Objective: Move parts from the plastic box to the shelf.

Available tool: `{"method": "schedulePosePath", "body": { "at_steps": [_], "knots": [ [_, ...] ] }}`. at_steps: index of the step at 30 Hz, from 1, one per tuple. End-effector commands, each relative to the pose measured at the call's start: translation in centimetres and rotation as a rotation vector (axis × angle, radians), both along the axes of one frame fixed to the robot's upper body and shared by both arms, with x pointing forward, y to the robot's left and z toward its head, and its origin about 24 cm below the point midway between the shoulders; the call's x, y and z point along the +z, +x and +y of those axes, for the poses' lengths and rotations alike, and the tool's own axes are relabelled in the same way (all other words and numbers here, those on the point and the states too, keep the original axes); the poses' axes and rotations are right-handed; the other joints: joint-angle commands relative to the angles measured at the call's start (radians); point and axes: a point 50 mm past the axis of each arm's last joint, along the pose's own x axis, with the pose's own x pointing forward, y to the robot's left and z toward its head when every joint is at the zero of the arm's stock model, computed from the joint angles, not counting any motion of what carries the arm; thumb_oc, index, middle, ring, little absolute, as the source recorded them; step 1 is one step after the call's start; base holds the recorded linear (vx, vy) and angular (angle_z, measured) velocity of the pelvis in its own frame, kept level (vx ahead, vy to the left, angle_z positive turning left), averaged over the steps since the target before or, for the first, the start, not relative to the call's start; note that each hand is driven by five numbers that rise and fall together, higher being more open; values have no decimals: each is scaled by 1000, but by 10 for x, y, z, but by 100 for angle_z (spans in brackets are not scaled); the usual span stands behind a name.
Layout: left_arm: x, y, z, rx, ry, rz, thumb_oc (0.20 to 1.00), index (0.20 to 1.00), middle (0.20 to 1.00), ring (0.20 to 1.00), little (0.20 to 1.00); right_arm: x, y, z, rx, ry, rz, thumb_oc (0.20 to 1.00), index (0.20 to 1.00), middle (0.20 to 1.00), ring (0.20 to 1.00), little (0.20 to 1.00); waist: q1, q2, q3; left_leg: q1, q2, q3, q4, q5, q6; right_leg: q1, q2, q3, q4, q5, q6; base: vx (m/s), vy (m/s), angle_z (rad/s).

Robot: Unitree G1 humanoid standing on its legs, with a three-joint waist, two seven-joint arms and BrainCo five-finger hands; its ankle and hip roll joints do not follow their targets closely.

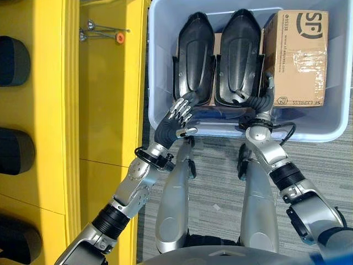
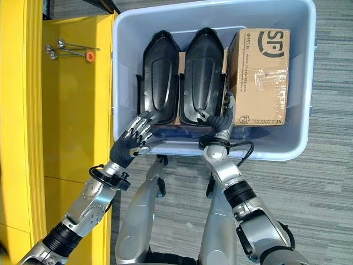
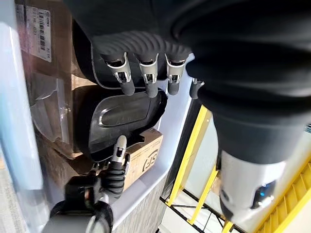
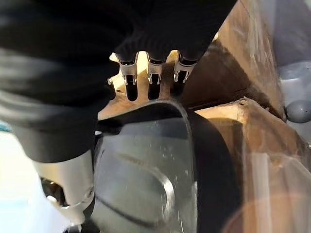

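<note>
Shelf (image 1: 105, 99): yellow, on our left, beside the box; dark rounded parts already sit at its far left edge. We count a few metal pins with an orange washer (image 1: 119, 37) on its lower level.

Plastic box (image 1: 165, 66): pale blue-grey, on the floor ahead of us, just right of the shelf. It holds everything below.

Cardboard carton (image 1: 298, 55): brown, taped, standing against the box's right side.

Black parts, two: left part (image 1: 194, 58) and right part (image 1: 240, 55), moulded shells standing side by side between the box's left wall and the carton, with smaller cartons behind them.

Left hand (image 1: 177, 113): at the near lower edge of the left part, fingers relaxed and spread, holding nothing we can see.

Right hand (image 2: 218, 120): reaching in at the near end of the right part, beside the carton. Its fingers pass behind the part's rim, but they are open and do not grip it yet.

Step in hand, as we judge it: reaching in for the pick-up. Next, the right hand needs a firm hold on the right part, then a lift clear of the box wall and a swing left to the shelf.
</note>
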Motion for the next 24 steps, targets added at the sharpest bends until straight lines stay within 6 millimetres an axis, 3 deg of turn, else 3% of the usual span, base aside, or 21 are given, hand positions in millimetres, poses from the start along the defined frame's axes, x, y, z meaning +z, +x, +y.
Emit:
{"method": "schedulePosePath", "body": {
  "at_steps": [1, 4, 5, 6, 9, 18, 24],
  "knots": [
    [25, -7, -19, -74, -41, -128, 1000, 1000, 1000, 1000, 1000, 22, 7, -9, -19, 58, -73, 1000, 1000, 1000, 1000, 1000, 6, 59, -4, 0, -97, -24, 55, -186, 29, 0, 62, -64, -27, 32, -43, 26, 4, 5],
    [25, -6, -19, -78, -40, -128, 1000, 1000, 1000, 1000, 1000, 17, 9, -10, 0, 134, -33, 1000, 1000, 1000, 1000, 1000, 7, 61, -4, -15, -99, -25, 65, -187, 30, -14, 61, -59, -16, 29, -44, 50, -2, 4],
    [22, -8, -20, -81, -35, -117, 1000, 1000, 1000, 1000, 1000, 10, 9, -10, 8, 193, 1, 1000, 1000, 1000, 1000, 1000, 1, 54, -4, 6, -112, -29, 70, -210, 26, 7, 52, -49, -9, 3, -37, 0, 0, 0],
    [25, -6, -19, -78, -33, -130, 1000, 1000, 1000, 1000, 1000, 13, 11, -10, 11, 196, -7, 1000, 1000, 1000, 1000, 1000, 7, 61, -4, -21, -101, -27, 70, -188, 31, -20, 60, -58, -11, 27, -44, 91, -22, 5],
    [23, -6, -20, -78, -36, -123, 1000, 1000, 1000, 1000, 1000, 7, 13, -20, -60, 173, 5, 1000, 1000, 1000, 1000, 1000, 5, 57, -4, -16, -117, -31, 82, -214, 30, -13, 49, -47, 7, -3, -36, 44, -15, 6],
    [28, -3, -27, -109, -49, -124, 1000, 1000, 1000, 1000, 1000, 19, 23, -38, -198, -103, 51, 1000, 1000, 1000, 1000, 1000, 15, 65, -4, -88, -124, -38, 126, -220, 33, -72, 45, -41, 33, -1, -35, 3, 4, 1],
    [28, -2, -30, -121, -59, -123, 1000, 1000, 1000, 1000, 1000, 16, 28, -42, -237, -218, 114, 1000, 1000, 1000, 1000, 1000, 19, 65, -4, -108, -124, -37, 132, -221, 34, -84, 43, -42, 27, 5, -33, 10, 48, -1]
  ]
}}
